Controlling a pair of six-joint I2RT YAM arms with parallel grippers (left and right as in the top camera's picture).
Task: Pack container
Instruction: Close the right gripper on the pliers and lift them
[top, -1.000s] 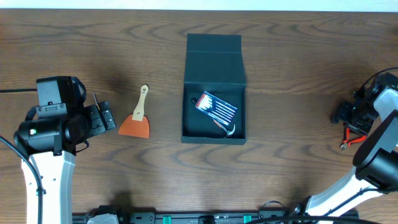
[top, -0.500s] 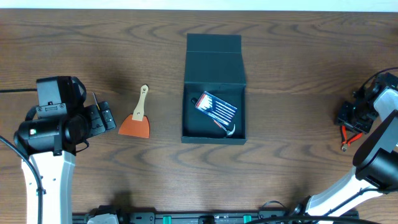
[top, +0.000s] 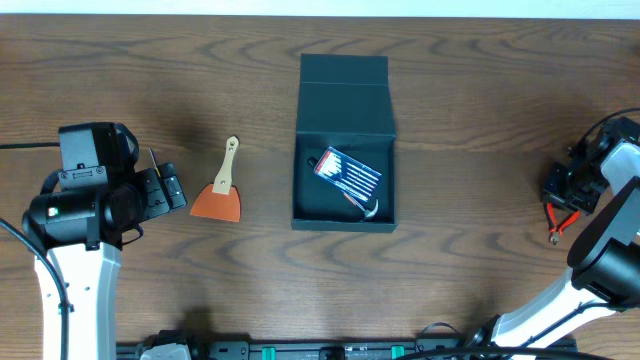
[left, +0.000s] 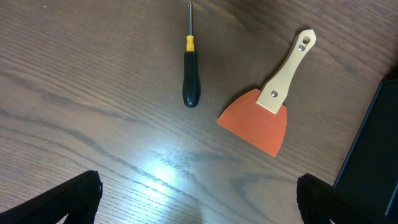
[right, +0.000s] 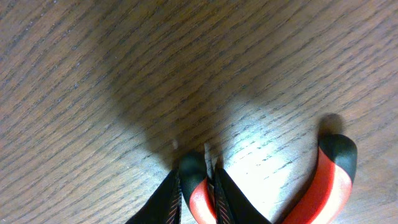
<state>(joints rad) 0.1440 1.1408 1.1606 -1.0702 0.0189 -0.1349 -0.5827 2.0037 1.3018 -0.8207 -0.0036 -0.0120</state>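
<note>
While its flap lid (top: 344, 88) lies folded back toward the far edge, the container (top: 345, 226) sits open at the middle of the table (top: 480, 100), and we note a blue, red-striped packet (top: 349, 172) lying aslant inside it. To its left, apart from it, lies an orange scraper (left: 267, 106) with a pale wooden handle; further left, a black-and-yellow screwdriver (left: 190, 74). The left gripper (left: 199, 199) hovers over bare wood near both tools, fingers spread wide, holding nothing. At the far right, the right gripper (right: 198, 194) is clamped on one handle of the red pliers (right: 329, 174), low at the tabletop.
</note>
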